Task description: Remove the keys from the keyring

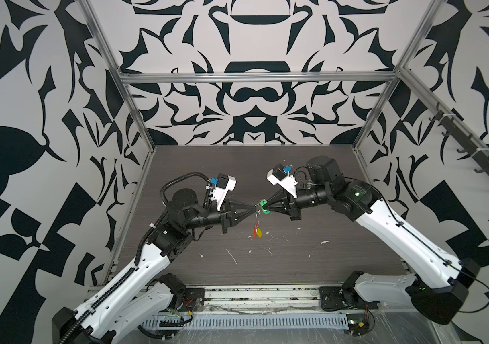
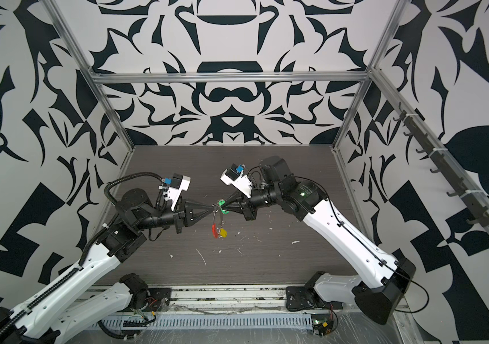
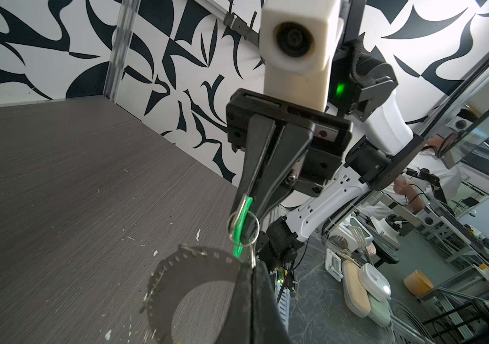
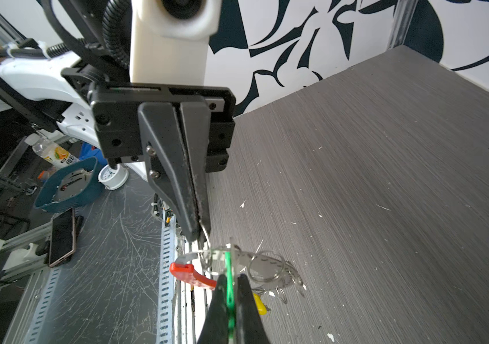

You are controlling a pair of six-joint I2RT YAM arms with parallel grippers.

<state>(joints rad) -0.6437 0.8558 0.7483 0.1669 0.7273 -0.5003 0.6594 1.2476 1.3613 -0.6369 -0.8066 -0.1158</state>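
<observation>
Both grippers meet above the middle of the dark table (image 1: 311,262). My right gripper (image 1: 263,206) (image 4: 230,277) is shut on the green key (image 2: 223,203) (image 4: 229,265), which stands edge-on between its fingers. My left gripper (image 1: 253,206) (image 3: 253,266) is shut on the keyring's thin silver wire ring (image 3: 243,227) (image 4: 207,238). The keyring's pale perforated strip (image 3: 177,274) (image 4: 279,271) curves down to its red end (image 1: 255,230) (image 4: 189,274). The yellow key (image 2: 223,232) (image 4: 259,303) hangs beside the red end, clear of the table.
White scraps (image 1: 232,257) and specks lie scattered on the table below and in front of the grippers. Aluminium frame posts (image 1: 136,119) and patterned walls close in the left, right and back. A slotted cable duct (image 1: 252,321) runs along the front edge.
</observation>
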